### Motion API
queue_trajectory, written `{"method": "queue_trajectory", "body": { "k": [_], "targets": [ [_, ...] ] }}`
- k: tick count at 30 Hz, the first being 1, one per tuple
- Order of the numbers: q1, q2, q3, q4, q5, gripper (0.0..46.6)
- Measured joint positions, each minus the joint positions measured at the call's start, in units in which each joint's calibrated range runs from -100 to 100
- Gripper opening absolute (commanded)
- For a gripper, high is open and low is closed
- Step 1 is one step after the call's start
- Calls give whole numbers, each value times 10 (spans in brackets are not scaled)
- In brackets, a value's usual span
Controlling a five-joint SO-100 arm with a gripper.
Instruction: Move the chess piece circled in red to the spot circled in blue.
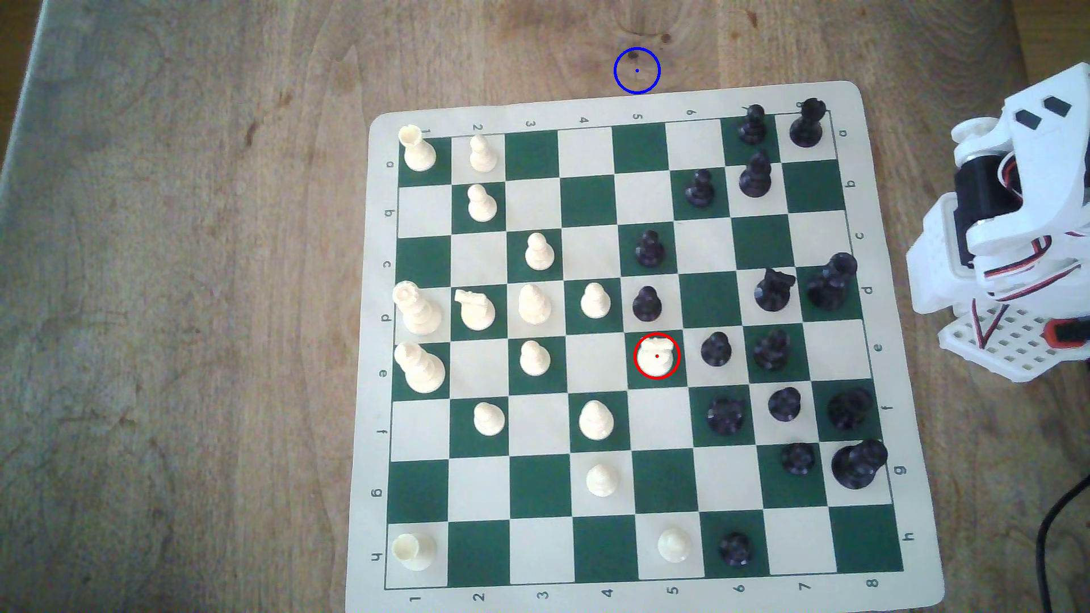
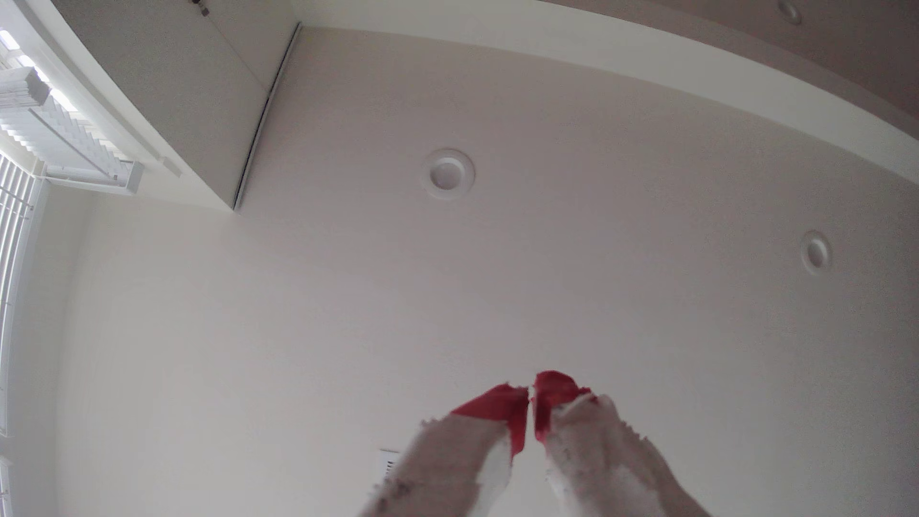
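Observation:
The cream-white knight (image 1: pixel 656 357) stands inside the red ring on a green square in row e, column 5 of the chessboard (image 1: pixel 625 106). The blue ring with its centre dot (image 1: pixel 637 71) lies on bare brown wood just beyond the board's far edge, above column 5. The white arm (image 1: pixel 1014 236) is folded up off the board at the exterior view's right, far from the knight. In the wrist view the gripper (image 2: pixel 531 397) points up at the ceiling; its red-taped fingertips (image 2: pixel 502 407) touch, with nothing between them.
A black pawn (image 1: pixel 647 303) stands one square beyond the knight and another black pawn (image 1: pixel 716 349) right beside it. Cream pieces fill the board's left half, black pieces the right. A black cable (image 1: pixel 1056 530) runs at the lower right. Bare wooden table lies to the left.

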Motion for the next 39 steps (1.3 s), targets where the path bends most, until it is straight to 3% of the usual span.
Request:
{"method": "queue_trajectory", "body": {
  "k": [5,10,18,25,33,37,39],
  "targets": [
    [0,0,0,13,2,2],
    [0,0,0,164,1,2],
    [24,1,-28,499,0,2],
    [26,1,-159,920,0,5],
    [29,6,-187,1131,-1,2],
    [15,46,-246,1269,-26,2],
    [-9,81,-290,1355,-54,9]
  ]
}}
